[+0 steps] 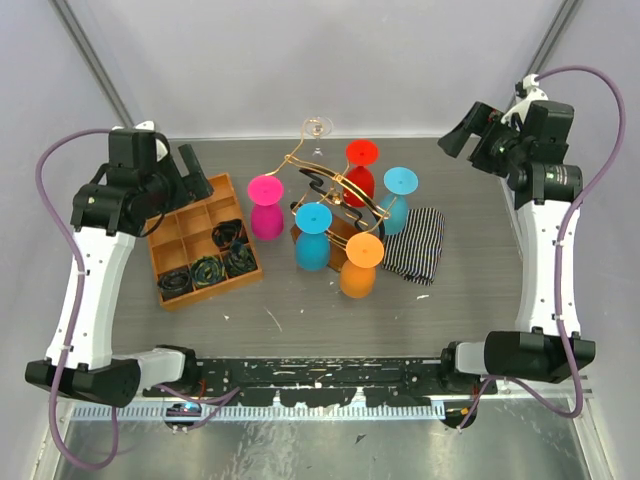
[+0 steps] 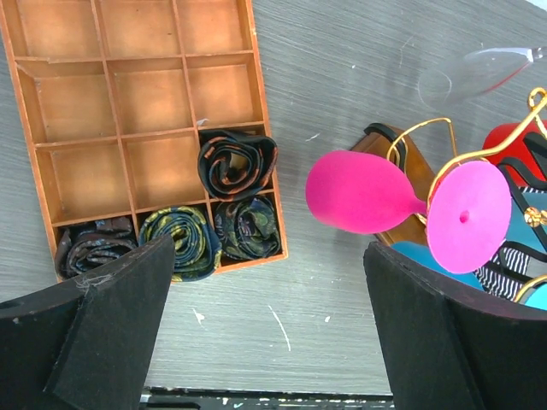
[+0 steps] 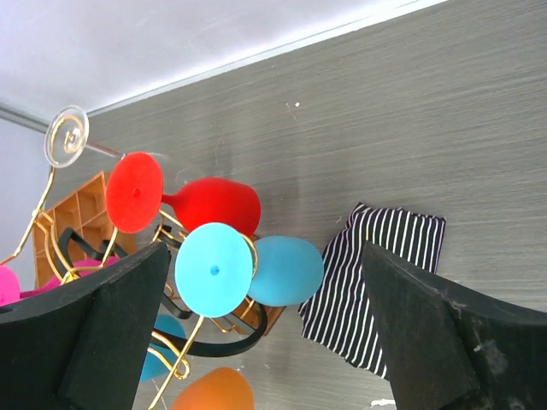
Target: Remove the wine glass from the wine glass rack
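Setting: robotics lab test cell. Evidence: grey table (image 1: 300, 310) enclosed by plain white panels (image 1: 320, 60) and metal frame posts (image 1: 90, 55); left arm (image 1: 90, 270) and right arm (image 1: 545, 250) on black mounting rail (image 1: 320, 372), near edge; exposed purple cables (image 1: 600, 150).

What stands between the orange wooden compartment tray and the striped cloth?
The gold wire wine glass rack, hung with coloured glasses; the top external view shows it.
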`<state>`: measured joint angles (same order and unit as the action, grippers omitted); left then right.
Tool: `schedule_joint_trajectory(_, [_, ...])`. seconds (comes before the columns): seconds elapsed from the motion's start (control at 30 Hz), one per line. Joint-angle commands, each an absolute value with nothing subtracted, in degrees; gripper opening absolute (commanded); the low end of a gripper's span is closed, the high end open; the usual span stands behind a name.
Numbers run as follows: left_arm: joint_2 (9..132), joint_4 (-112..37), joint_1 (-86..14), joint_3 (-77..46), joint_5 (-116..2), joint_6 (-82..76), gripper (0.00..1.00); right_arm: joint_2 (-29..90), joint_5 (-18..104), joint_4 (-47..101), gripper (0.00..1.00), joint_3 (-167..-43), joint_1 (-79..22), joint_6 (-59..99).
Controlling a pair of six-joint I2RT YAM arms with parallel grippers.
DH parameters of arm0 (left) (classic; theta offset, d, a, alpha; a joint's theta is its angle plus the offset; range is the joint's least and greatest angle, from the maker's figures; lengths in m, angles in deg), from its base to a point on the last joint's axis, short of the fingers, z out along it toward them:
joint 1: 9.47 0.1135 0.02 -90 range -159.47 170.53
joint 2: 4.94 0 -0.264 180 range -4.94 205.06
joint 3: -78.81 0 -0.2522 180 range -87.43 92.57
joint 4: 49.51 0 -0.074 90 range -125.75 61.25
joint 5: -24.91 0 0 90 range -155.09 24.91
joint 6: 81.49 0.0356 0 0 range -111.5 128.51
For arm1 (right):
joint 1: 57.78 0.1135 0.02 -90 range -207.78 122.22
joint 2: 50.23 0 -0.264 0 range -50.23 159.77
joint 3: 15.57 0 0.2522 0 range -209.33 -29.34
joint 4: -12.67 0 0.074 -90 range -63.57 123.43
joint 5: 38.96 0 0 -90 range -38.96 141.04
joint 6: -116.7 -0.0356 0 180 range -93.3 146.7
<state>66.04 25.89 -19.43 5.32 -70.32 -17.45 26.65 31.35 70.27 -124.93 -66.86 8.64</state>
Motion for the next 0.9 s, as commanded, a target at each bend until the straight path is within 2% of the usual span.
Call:
schedule_joint_trajectory(0.0, [65.2, 27.5, -19.1, 7.9, -68.7, -16.9, 0.98, 25.2, 30.8, 70.6, 1.00, -122.6, -66.3, 9.9])
schedule_joint_trajectory(0.13, [64.7, 29.1, -19.0, 8.7, -68.3, -16.8, 0.98, 28.7, 33.4, 77.2, 1.00, -123.5, -66.7, 10.2])
schedule_joint_trajectory(0.3, [63.4, 30.3, -19.0, 8.7, -69.4, -15.9, 0.98, 25.1, 46.8, 76.5, 1.00, -119.8, -66.8, 7.6])
schedule_joint_trajectory(0.47, [63.7, 31.3, -19.0, 8.0, -71.6, -15.7, 0.98, 20.4, 55.3, 74.3, 1.00, -108.9, -67.5, 7.3])
schedule_joint_trajectory(0.57, [63.7, 30.8, -19.0, 6.1, -72.0, -16.3, 0.98, 18.3, 54.2, 72.5, 1.00, -101.3, -67.7, 6.4])
schedule_joint_trajectory(0.73, [62.2, 29.0, -18.9, 2.7, -73.8, -16.1, 0.98, 22.7, 42.5, 70.0, 1.00, -93.4, -67.7, 6.1])
schedule_joint_trajectory(0.87, [60.5, 28.8, -18.8, 1.5, -74.7, -15.1, 0.98, 23.6, 42.5, 68.1, 1.00, -91.8, -67.5, 4.8])
